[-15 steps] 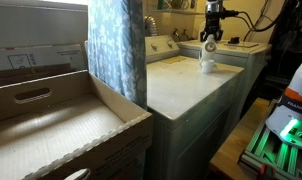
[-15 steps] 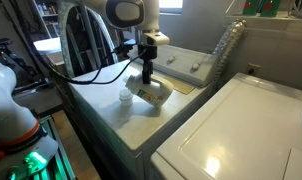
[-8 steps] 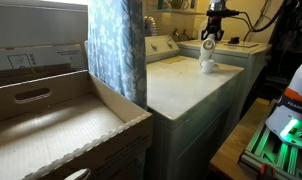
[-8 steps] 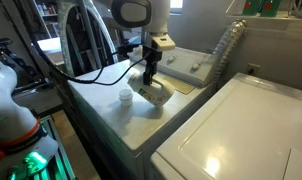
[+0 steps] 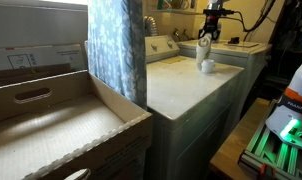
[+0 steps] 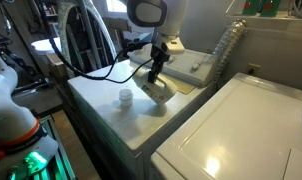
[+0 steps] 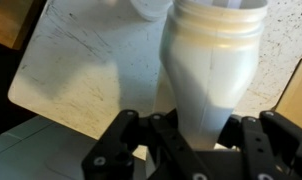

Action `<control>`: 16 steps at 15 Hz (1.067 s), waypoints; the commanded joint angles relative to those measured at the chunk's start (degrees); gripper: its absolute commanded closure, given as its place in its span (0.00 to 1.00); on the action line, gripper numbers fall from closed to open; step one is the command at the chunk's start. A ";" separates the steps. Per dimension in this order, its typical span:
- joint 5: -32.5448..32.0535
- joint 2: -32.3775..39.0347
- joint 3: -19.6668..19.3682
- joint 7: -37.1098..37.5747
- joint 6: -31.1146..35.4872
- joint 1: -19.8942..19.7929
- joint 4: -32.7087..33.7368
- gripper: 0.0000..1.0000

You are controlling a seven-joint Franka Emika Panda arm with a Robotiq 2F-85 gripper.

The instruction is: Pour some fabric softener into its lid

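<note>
Fingers [image 7: 119,152] of the gripper [image 6: 156,73] are clamped on the fabric softener [image 6: 159,91], held tilted with its long axis slanting down from the wrist. From the lid [image 6: 125,97], upright on the washer top [image 6: 96,95], it lies near but apart, toward the control panel [image 6: 196,68]. Judged: pouring requires a shift across to the lid.

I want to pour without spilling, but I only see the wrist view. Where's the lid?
Observer: The lid stands on the washer, beside the bottle but apart from it.
Operator: Is the bottle straight up?
Observer: No, it is tilted in the gripper, top leaning toward the lid's side.
Operator: What's behind it?
Observer: The washer's control panel, close behind the bottle.
</note>
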 commanded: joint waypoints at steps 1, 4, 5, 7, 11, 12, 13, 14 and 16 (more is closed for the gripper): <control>5.92 3.55 -0.82 -1.28 -5.80 -1.48 6.74 1.00; 8.84 6.32 -1.16 -0.83 -8.39 -2.38 9.75 1.00; 9.90 7.19 -1.24 -1.02 -9.45 -2.82 10.70 1.00; 11.99 8.71 -1.40 -0.97 -11.33 -3.66 12.48 1.00; 13.79 10.92 -1.87 -0.89 -13.35 -5.05 14.43 1.00; 14.25 11.40 -2.00 -1.07 -13.65 -5.45 14.74 1.00; 14.47 11.76 -2.12 -0.96 -14.11 -5.73 14.95 1.00; 14.71 12.07 -2.25 -0.92 -14.15 -5.95 14.96 1.00; 14.69 12.64 -2.56 -0.66 -14.29 -6.31 15.22 1.00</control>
